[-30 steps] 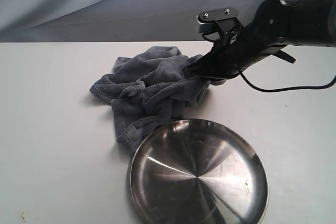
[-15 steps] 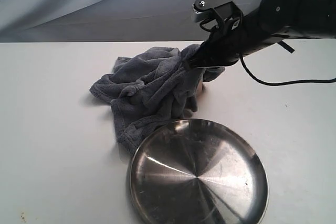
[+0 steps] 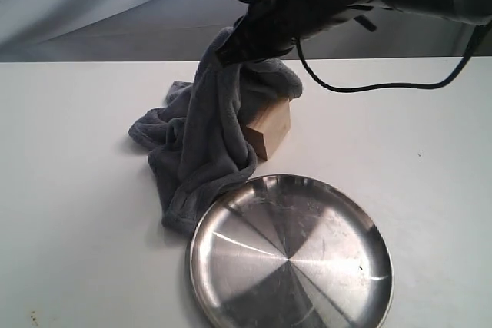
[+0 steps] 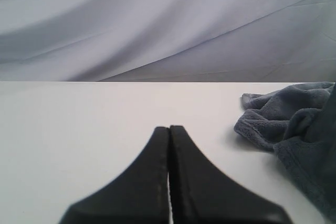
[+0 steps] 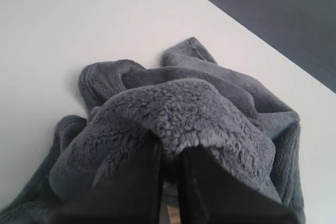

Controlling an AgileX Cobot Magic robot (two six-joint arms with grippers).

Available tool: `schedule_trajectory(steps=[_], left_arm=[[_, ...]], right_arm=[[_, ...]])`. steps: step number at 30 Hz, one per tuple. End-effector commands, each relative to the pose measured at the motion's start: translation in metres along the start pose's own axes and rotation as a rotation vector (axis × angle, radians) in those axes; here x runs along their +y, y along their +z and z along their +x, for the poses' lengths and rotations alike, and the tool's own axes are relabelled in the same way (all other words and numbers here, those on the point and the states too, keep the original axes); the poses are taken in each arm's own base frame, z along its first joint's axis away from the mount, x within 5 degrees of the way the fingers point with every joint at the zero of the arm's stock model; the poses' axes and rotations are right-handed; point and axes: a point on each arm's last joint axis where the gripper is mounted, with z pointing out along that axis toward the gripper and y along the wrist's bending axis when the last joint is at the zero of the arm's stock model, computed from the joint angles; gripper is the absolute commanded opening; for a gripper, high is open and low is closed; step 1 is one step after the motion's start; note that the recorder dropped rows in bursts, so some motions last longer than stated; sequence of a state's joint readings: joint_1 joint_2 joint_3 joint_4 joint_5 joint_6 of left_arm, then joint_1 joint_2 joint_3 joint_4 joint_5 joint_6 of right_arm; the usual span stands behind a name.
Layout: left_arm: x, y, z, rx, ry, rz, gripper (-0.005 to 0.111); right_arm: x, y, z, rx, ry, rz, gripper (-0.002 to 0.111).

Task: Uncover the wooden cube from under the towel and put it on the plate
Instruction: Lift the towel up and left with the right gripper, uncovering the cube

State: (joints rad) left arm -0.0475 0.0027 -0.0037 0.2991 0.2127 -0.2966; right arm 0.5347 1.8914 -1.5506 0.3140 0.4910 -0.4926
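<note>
Once my right tool point(image 3: 227, 57), clenched on the towel point(image 3: 192, 144), lifted it leftward, the wooden cube point(image 3: 270, 130) stood only partly bared; my left tool point(image 4: 169, 129) sat clenched, empty.

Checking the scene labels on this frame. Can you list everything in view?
table: 1, white, under everything
backdrop cloth: 1, grey-blue, behind the table
plate: 1, shiny steel, front of the table, nothing on it
wooden cube: 1, pale wood, on the table behind the plate, partly uncovered
towel: 1, dark grey-blue, top part pinched and raised, rest bunched on the table against the cube's left side
cable: 1, black, hanging below the right arm
right gripper: 1, black, shut on the towel, above the cube
left gripper: 1, black, shut on nothing, over bare table, apart from the towel
</note>
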Motion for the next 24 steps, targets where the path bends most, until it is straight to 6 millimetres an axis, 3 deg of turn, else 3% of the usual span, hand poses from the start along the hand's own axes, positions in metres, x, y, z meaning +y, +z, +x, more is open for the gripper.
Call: schedule_trajectory(steps=[1,8,14,24], left_arm=[[0.0,0.0,0.001,-0.005,0.005,-0.002,0.0],[0.0,0.0,0.001,-0.005,0.005,-0.002,0.0],[0.0,0.0,0.001,-0.005,0.005,-0.002,0.0],[0.0,0.0,0.001,-0.005,0.005,-0.002,0.0]], right_arm=[[0.008,0.013,-0.006,-0.032,-0.041,-0.005,0.0],[0.007,0.038,0.009,0.013,-0.039,-0.011,0.0],[0.001,0.039,-0.003,-0.12,-0.078,0.066,0.0],[0.005,0.037,-0.018,-0.275,0.053,0.095,0.0]])
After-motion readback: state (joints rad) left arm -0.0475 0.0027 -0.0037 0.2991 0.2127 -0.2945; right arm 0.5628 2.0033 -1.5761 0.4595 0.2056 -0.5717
